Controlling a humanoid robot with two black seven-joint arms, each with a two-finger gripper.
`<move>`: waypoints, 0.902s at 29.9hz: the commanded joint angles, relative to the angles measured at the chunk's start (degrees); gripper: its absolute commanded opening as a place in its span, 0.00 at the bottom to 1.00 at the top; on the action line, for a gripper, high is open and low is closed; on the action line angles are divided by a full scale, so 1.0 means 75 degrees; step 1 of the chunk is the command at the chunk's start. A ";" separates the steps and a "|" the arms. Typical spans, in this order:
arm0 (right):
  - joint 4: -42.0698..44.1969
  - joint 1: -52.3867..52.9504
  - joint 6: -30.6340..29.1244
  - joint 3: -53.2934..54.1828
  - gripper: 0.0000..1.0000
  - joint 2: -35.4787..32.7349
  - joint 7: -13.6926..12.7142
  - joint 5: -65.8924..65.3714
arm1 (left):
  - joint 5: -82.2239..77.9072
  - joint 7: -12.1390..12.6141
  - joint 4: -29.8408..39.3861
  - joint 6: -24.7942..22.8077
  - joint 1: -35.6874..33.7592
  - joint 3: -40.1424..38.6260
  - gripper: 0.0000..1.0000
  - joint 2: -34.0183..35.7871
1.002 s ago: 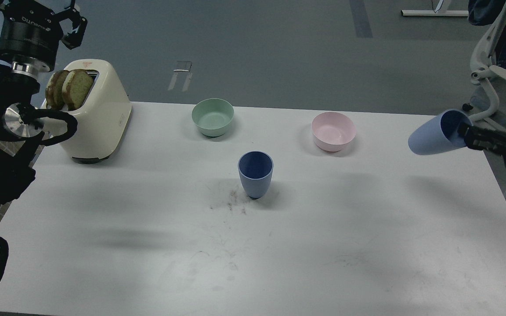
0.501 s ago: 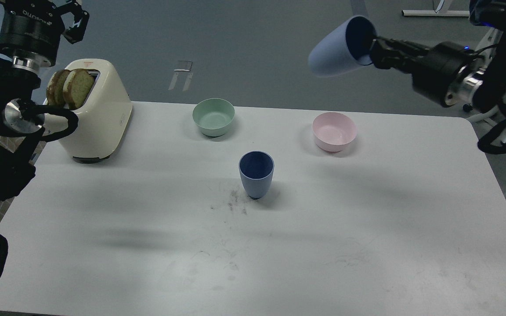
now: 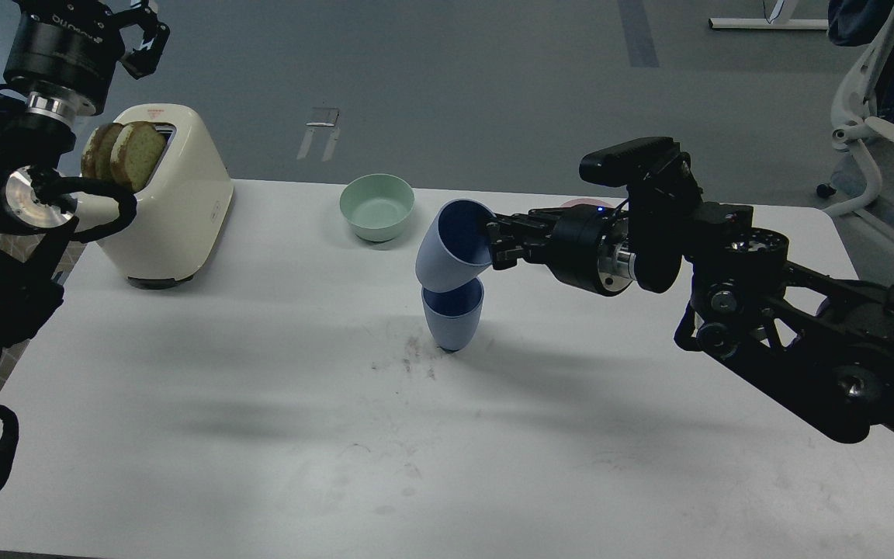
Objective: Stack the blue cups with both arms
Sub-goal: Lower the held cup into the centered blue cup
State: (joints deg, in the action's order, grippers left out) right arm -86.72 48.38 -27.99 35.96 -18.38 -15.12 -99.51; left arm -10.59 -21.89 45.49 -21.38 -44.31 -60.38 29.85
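Head view: right gripper (image 3: 493, 242) clamped on rim of tilted blue cup (image 3: 447, 247), its base above the mouth of upright blue cup (image 3: 452, 320) mid-table. Left gripper (image 3: 133, 35) raised above toaster (image 3: 171, 202), jaw state unclear.

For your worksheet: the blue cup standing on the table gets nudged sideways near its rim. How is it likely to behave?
The standing cup tapers to a narrow base, so it probably tips rather than slides. It looks like rigid matte plastic, likely light and unlikely to flex. The tilted cup in the right gripper is still above its rim, adding no tipping risk yet.
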 commanded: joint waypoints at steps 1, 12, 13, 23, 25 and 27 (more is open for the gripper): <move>0.0043 -0.0063 -0.0001 -0.0048 0.00 -0.0010 -0.0094 -0.0044 | 0.0006 0.0013 0.0017 0.0003 0.0061 0.0011 0.98 -0.0089; 0.0171 -0.0263 -0.0001 -0.0060 0.00 0.0061 -0.0094 -0.0044 | 0.0006 0.0013 0.0029 -0.0009 0.0072 0.0011 0.98 -0.0065; 0.0183 -0.0263 -0.0001 -0.0060 0.00 0.0061 -0.0094 -0.0044 | -0.0005 0.0013 0.0029 -0.0009 0.0072 0.0011 0.98 -0.0065; 0.0242 -0.0286 -0.0001 -0.0095 0.22 0.0072 -0.0094 -0.0033 | -0.0006 0.0001 0.0029 -0.0009 0.0072 0.0011 0.98 -0.0077; 0.0230 -0.0391 -0.0001 -0.0095 0.23 0.0072 -0.0094 -0.0032 | -0.0005 0.0001 0.0029 -0.0009 0.0084 0.0011 0.98 -0.0077; 0.0218 -0.0497 -0.0001 -0.0095 0.25 0.0072 -0.0094 -0.0032 | -0.0006 0.0001 0.0029 -0.0009 0.0072 0.0011 0.98 -0.0077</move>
State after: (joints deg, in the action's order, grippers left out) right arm -84.91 45.65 -27.99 35.23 -17.84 -15.83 -99.77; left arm -10.58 -21.88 45.71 -21.45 -43.73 -60.29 29.33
